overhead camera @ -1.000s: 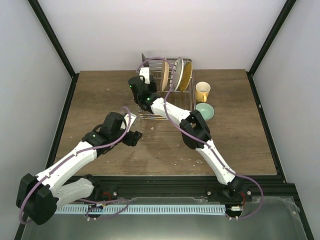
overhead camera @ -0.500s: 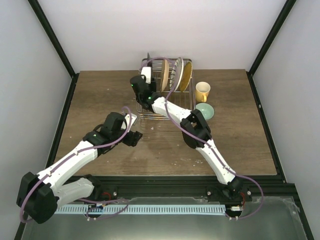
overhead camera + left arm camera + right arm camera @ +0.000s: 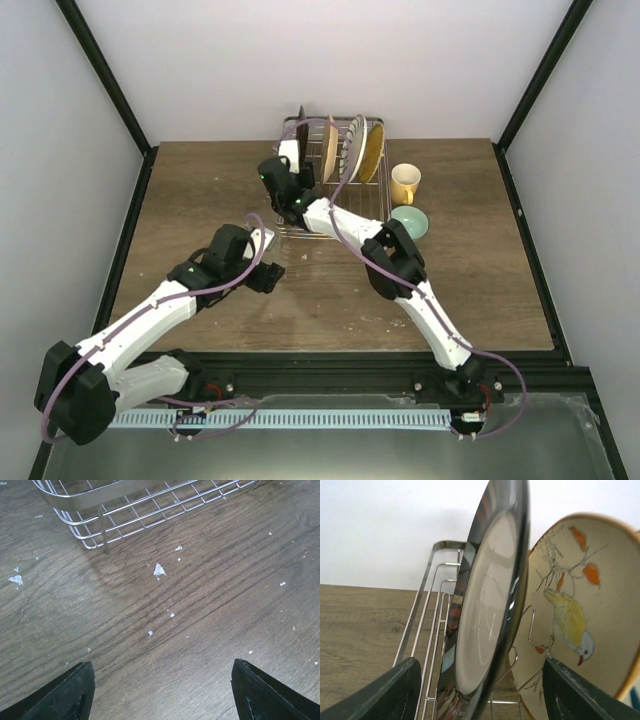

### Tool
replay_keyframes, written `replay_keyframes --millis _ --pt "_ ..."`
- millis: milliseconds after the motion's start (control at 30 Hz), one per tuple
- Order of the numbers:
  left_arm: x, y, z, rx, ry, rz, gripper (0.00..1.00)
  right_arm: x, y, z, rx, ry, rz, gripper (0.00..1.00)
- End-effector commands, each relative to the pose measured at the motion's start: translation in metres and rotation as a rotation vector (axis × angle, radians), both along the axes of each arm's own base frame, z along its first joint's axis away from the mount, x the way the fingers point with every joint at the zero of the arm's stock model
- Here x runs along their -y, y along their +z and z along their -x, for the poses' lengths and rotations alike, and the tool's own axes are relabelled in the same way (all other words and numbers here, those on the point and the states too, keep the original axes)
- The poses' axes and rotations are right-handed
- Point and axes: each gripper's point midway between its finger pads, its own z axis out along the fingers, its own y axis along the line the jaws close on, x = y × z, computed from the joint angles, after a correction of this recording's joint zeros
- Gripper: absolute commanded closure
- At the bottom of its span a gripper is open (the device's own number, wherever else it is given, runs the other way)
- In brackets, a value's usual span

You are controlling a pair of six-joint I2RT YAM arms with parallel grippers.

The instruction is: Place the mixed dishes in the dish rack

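The dish rack (image 3: 370,205) stands at the back of the table with several plates upright in it. In the right wrist view the dark-rimmed plate (image 3: 485,610) stands on edge between the rack wires (image 3: 427,605), and a tan plate with a painted bird (image 3: 580,610) stands behind it. My right gripper (image 3: 481,680) is open, with its fingers either side of the dark-rimmed plate and a gap on both sides. My left gripper (image 3: 162,680) is open and empty over bare table by the rack's near corner (image 3: 125,510). The yellow mug (image 3: 405,182) and the mint-green bowl (image 3: 410,221) sit right of the rack.
White crumbs (image 3: 159,570) dot the wood in front of the rack. The right arm (image 3: 340,225) stretches across the rack's front. Black frame posts and white walls close in the table on three sides.
My right gripper has opened and let go of the dark-rimmed plate, which now stands more upright at the rack's left end. The left arm has not moved.
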Motion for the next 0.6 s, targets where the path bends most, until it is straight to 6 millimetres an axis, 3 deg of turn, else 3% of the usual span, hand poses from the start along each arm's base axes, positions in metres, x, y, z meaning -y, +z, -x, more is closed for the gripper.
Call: replay_keyframes --millis 0,167,233,300,400,567 --pt "-0.001 0.004 -0.005 0.017 0.008 -0.009 0.24 0.004 0.094 0.022 0.117 -0.001 -0.053 0.33" --pt "-0.004 0.007 -0.008 0.022 0.022 0.001 0.24 0.012 0.130 0.068 0.080 0.051 -0.055 0.28" --pt "-0.005 0.008 -0.009 0.029 0.023 0.005 0.24 0.026 0.153 0.094 0.051 0.074 -0.105 0.26" --pt "-0.007 0.011 -0.012 0.041 0.033 0.011 0.24 0.040 0.162 0.119 0.005 0.090 -0.149 0.26" --pt "-0.010 0.017 -0.018 0.063 0.052 0.028 0.24 0.075 0.170 0.153 -0.040 0.066 -0.174 0.26" --pt "-0.005 0.042 -0.038 0.126 0.062 0.072 0.24 0.155 0.178 0.196 -0.067 -0.090 -0.138 0.26"
